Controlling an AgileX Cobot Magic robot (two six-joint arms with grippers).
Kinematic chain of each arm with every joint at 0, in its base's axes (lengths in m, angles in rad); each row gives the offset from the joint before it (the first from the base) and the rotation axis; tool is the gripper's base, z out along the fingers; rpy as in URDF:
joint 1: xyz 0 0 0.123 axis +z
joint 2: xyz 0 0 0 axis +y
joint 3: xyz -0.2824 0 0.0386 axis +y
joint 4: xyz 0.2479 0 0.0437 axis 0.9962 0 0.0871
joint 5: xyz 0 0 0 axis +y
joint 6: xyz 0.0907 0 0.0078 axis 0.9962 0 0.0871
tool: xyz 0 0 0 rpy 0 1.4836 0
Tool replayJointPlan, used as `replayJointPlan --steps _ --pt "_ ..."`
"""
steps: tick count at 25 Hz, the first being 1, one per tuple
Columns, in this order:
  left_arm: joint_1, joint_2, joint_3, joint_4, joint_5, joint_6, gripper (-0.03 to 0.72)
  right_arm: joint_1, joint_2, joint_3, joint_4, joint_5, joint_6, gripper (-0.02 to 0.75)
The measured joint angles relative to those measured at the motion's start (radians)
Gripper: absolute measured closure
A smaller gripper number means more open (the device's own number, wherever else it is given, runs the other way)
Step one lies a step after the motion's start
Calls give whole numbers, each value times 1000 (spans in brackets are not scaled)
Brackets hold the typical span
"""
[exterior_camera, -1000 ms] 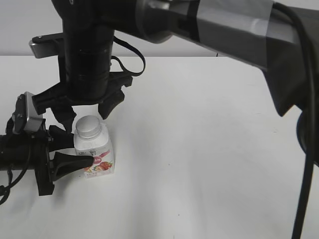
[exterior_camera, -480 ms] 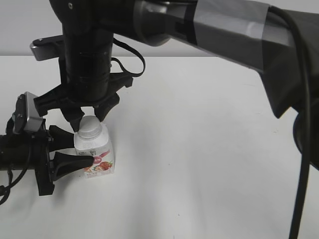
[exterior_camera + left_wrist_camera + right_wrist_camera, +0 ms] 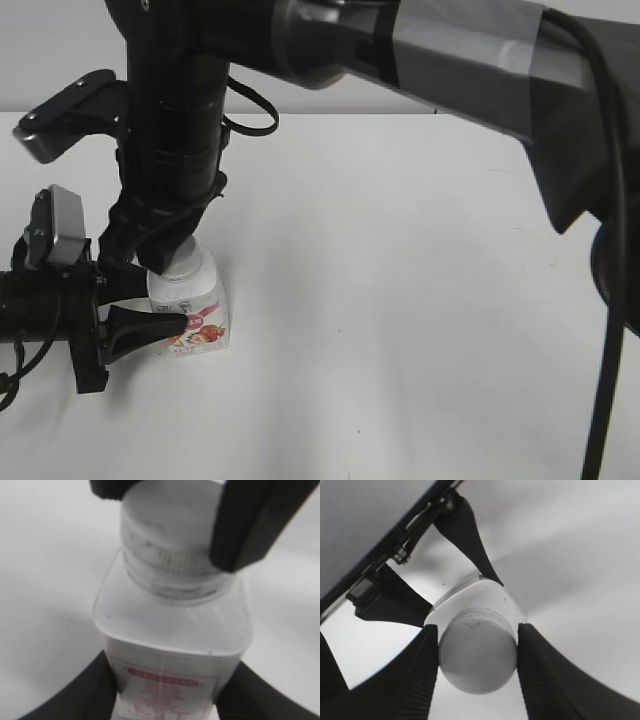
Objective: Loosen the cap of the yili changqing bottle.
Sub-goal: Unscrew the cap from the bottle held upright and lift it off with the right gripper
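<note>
At the left of the white surface [image 3: 420, 300], the yili changqing bottle [image 3: 195, 310] stands upright, its contents hidden by the opaque white body. Left gripper [image 3: 140, 305] fingers [image 3: 90, 695] clamp its strawberry-labelled body from the side. Right gripper [image 3: 476, 655] fingers [image 3: 415, 675] pinch the cap [image 3: 477, 655] from above. Behind the surface stands a plain pale wall [image 3: 50, 60].

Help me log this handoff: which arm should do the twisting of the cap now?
The right. Its gripper already clamps the cap from above, fingers on both sides. The left gripper holds the bottle by its label, steadying it upright on the table.
</note>
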Motion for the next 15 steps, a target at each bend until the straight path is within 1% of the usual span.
replayJointPlan --steps 7,15 --pt "0 0 0 2 0 1 330 0 -4 0 5 0 -151 356" --pt "0 0 0 0 0 1 330 3 -39 0 18 1 -191 356"
